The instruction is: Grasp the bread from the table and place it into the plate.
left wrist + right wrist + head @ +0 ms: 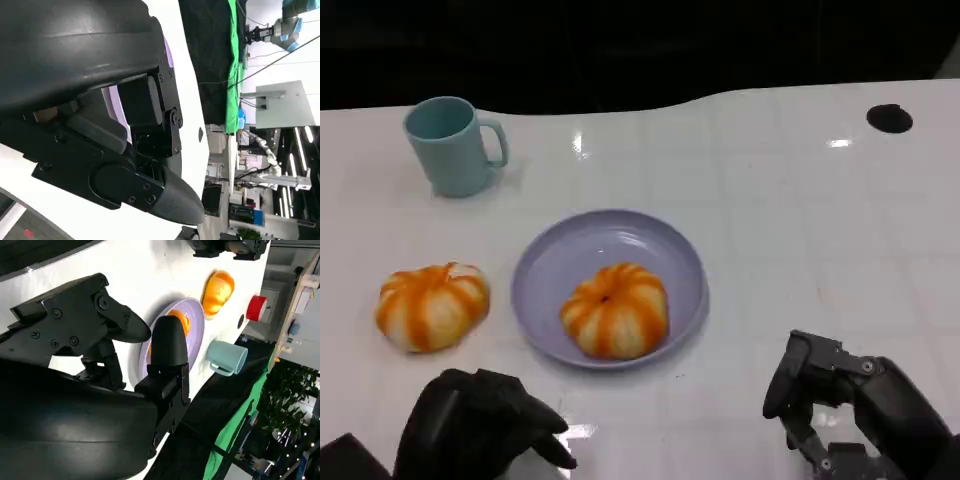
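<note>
Two striped orange breads: one point(615, 310) lies in the lavender plate point(545, 270), another point(431, 305) on the bench point(790, 230) left of it. Left hand point(485, 420) seems curled, empty; right hand point(820, 385) shut, empty.

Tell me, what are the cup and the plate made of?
The cup looks like plastic: plain teal, matte, with thick walls and a soft sheen, though glazed pottery can't be ruled out. The plate also looks like plastic: smooth lilac with a faint shiny spot near its middle. Both are guesses from looks alone.
</note>
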`<state>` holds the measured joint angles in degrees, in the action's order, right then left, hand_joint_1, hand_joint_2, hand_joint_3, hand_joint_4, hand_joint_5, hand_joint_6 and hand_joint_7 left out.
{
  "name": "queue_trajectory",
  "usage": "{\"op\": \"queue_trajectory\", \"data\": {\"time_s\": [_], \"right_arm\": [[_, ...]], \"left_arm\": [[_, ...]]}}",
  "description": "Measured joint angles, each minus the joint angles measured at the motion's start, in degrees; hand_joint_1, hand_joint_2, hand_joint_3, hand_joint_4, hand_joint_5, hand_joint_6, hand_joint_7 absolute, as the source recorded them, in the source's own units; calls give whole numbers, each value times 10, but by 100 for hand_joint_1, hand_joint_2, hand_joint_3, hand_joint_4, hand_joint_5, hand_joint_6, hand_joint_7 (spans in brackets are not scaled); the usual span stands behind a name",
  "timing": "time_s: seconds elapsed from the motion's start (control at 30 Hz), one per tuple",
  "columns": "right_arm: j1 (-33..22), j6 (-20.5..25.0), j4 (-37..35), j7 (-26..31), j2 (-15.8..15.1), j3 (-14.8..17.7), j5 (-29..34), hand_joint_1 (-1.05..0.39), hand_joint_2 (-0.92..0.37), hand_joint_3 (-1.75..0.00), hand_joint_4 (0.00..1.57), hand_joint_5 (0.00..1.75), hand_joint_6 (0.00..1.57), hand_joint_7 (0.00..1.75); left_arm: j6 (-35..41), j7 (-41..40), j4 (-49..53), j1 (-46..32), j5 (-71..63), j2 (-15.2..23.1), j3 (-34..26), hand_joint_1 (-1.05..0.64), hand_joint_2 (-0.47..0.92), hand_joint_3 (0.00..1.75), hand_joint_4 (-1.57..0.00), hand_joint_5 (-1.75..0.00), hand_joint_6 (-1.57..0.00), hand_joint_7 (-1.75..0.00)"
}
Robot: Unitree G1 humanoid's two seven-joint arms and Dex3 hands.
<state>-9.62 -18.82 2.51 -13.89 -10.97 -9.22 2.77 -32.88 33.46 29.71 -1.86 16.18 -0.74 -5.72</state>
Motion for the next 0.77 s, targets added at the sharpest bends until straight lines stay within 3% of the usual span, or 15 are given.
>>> {"op": "queue_trajectory", "data": {"time_s": [0.37,0.77], "right_arm": [[0,-29,-28,-4,3,-1,-1,-15,-60,-108,70,175,53,163],[0,-31,-33,-6,5,-1,0,-15,-63,-101,69,175,54,159]], "left_arm": [[2,1,4,0,1,1,-1,-105,90,0,-157,-43,-157,-23],[5,1,5,0,1,1,0,-105,90,0,-156,-43,-157,-23]]}}
